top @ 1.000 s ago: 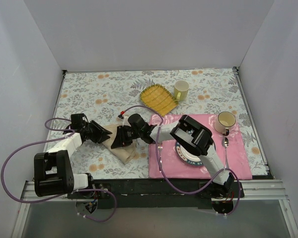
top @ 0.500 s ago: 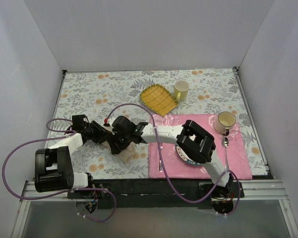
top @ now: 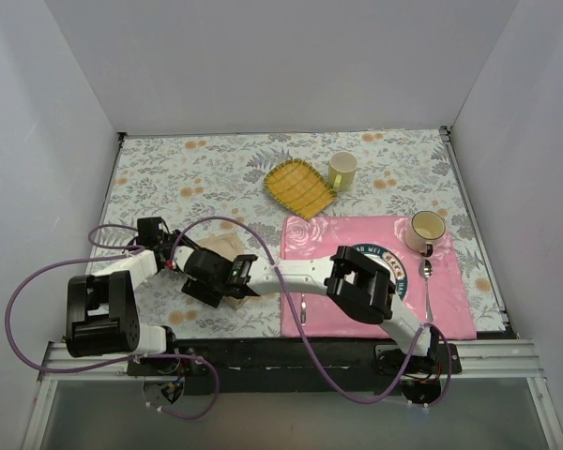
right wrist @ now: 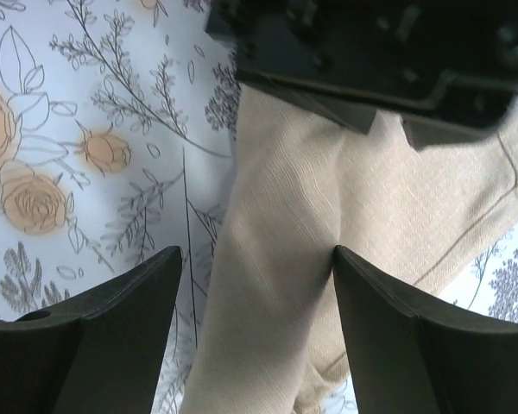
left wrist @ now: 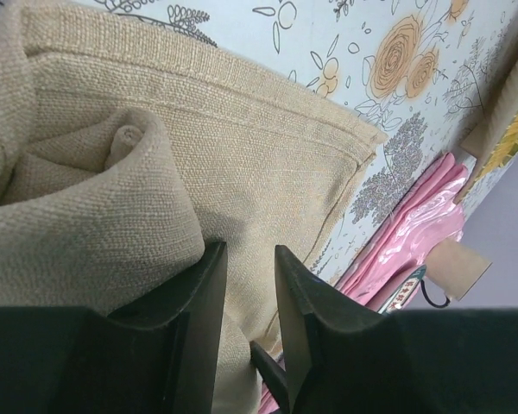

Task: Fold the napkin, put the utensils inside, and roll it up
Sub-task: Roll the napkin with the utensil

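Large beige cloth napkin (top: 218, 246) laid part-rolled on floral desk (top: 169, 178), straddled by released right claw (right wrist: 255, 259). Left claw (left wrist: 246, 250) nearly clenched over napkin; grasp cannot be told. Cream mug (top: 425, 230) seated on pink placemat (top: 450, 309); contents indiscernible.

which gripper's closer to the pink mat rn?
Right, narrowly. The right gripper is over the napkin, just left of the pink mat, jaws open. The left gripper sits further left, on the napkin's side away from the mat.
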`<action>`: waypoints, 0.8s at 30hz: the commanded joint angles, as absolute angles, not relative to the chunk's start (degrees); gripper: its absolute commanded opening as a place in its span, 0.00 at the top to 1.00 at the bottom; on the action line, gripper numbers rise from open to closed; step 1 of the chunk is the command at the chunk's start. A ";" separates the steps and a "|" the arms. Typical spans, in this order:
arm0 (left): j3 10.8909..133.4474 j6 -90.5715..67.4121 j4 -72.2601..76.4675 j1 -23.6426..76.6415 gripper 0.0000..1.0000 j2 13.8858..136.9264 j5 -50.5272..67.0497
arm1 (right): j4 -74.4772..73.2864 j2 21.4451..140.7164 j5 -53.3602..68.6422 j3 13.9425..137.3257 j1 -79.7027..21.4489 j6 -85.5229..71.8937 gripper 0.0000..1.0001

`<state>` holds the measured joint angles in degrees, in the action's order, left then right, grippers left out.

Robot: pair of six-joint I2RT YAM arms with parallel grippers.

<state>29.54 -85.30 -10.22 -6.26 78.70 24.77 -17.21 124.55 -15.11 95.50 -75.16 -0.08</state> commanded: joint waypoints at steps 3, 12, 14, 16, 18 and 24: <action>28.74 -83.50 -15.38 -6.86 0.71 80.24 20.04 | -17.31 130.77 -22.14 101.33 -76.64 3.52 0.22; 30.93 -81.57 -17.14 -6.77 0.69 79.89 19.25 | -17.84 133.42 -28.48 100.64 -76.91 0.44 0.44; 31.64 -80.69 -17.93 -6.85 0.68 79.72 18.90 | -16.70 132.81 -27.60 99.50 -76.73 -1.49 0.51; 33.04 -80.25 -18.89 -6.77 0.67 79.45 18.72 | -16.09 132.54 -26.72 98.44 -76.47 -2.98 0.59; 34.27 -79.81 -19.77 -6.86 0.66 79.02 18.46 | -16.00 132.28 -25.06 98.17 -75.77 -4.39 0.72; 42.26 -77.96 -24.51 -6.77 0.52 75.07 13.73 | -15.38 132.28 -18.74 97.21 -74.09 -10.36 0.88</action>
